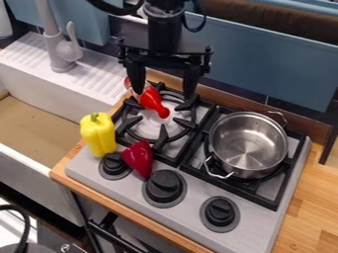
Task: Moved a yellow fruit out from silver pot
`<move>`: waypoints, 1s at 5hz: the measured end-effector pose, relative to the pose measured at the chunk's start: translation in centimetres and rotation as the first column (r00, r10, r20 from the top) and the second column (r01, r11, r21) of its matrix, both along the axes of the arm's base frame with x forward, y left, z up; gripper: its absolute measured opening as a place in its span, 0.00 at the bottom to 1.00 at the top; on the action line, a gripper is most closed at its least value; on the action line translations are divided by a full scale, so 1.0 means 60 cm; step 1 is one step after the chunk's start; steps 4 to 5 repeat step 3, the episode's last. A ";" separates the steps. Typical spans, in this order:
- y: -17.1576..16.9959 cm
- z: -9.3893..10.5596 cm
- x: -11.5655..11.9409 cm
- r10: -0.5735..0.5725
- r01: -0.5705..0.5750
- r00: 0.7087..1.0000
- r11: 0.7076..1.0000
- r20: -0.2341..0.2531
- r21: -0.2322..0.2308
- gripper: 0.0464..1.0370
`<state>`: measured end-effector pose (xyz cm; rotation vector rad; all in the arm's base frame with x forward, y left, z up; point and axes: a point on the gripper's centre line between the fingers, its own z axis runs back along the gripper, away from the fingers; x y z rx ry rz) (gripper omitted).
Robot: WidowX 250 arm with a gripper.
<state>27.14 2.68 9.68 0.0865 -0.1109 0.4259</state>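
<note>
removal looks done: yellow pepper [99, 135] at nine o'clock from silver pot [247, 144]; wide-fingered gripper [163, 94] need only retreat toward twelve.

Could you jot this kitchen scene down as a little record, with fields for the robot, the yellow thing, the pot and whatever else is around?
Robot: black two-finger gripper over the left burner, fingers apart
Yellow item: yellow pepper-shaped piece with green stem, upright, outside the pot, by the left knob
Pot: shiny silver metal pot with two handles, on the right burner
Red items: bright red, narrow-ended object at the left burner; dark red tapered piece beside the knobs
Controls: three round black knobs
Left side: white sink
</note>
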 end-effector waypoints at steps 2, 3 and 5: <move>0.001 0.033 0.006 0.003 -0.003 1.000 0.999 0.006 -0.038 0.96; 0.003 0.042 0.007 0.001 -0.001 1.000 0.999 -0.001 -0.054 0.96; 0.003 0.042 0.007 0.001 -0.001 1.000 0.999 -0.001 -0.054 0.96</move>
